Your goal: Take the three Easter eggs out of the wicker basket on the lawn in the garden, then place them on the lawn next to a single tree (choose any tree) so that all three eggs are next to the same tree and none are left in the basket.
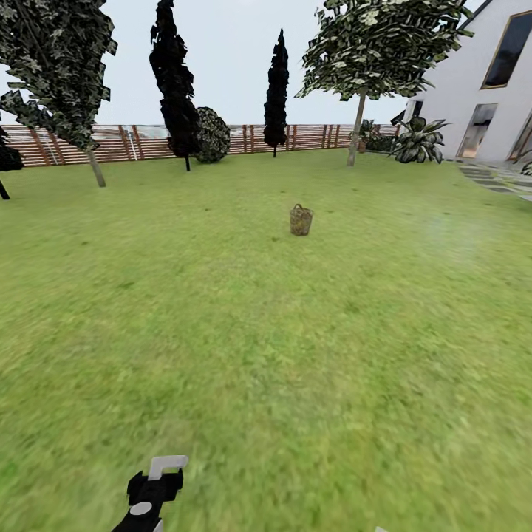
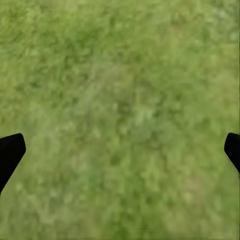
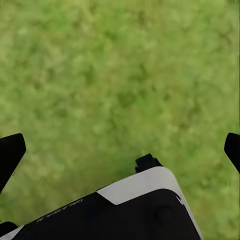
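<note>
While your robot stood far back on the lawn (image 1: 244,355), the wicker basket (image 1: 301,220) sat upright on the grass well ahead of you, a little right of centre in the head view and too far off to tell what lay inside it. Beyond it, a tree (image 1: 358,125) with a straight pale trunk and a broad leafy crown rose near the white house (image 1: 488,89); another broad-crowned tree (image 1: 94,166) leaned at the far left. Two narrow dark cypresses (image 1: 176,81) stood before the slatted brown fence (image 1: 310,137), with a round shrub (image 1: 213,135) between them, just beside the left one.

Your left gripper (image 1: 164,467) showed at the bottom edge of the head view, black with a pale finger pointing forward, hanging over bare grass and well apart from the basket. In the left wrist view its fingertips (image 2: 11,152) sat at opposite edges of the picture, spread wide and released, with nothing but grass between them.

Your right gripper (image 3: 120,150) was likewise spread wide and holding nothing, its dark fingertips (image 3: 10,150) at either edge over grass, with a black and white part of the robot (image 3: 130,210) below it.
</note>
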Tool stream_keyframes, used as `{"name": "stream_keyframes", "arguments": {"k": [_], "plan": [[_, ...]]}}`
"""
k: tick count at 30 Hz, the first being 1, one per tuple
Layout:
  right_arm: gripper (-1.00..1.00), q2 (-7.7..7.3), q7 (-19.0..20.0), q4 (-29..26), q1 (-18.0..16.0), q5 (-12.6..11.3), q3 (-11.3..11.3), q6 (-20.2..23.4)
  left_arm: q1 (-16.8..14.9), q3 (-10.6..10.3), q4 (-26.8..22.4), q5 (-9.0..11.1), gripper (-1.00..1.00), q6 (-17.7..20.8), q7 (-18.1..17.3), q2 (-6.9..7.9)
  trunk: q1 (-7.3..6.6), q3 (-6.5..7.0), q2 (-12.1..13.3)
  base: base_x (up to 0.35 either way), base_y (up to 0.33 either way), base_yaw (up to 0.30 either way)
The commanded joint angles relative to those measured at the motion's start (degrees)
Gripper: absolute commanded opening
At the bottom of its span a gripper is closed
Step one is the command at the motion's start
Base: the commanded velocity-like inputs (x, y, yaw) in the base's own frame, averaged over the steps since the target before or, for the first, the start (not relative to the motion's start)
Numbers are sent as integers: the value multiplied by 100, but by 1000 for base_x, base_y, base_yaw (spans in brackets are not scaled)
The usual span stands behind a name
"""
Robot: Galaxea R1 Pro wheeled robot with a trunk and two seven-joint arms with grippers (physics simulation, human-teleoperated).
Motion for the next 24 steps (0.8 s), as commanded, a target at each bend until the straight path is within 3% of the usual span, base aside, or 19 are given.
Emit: {"name": "stream_keyframes", "arguments": {"k": [1,24], "plan": [[100,4,1,2,-4,-45,-18,-30,-5,47,5,-60,100,-19,3,-5,6,-10,-9,330,0,0],[100,-1,1,2,-4,-44,-27,-38,-5,47,5,-60,100,-16,3,-10,6,-10,-9,330,0,0]]}}
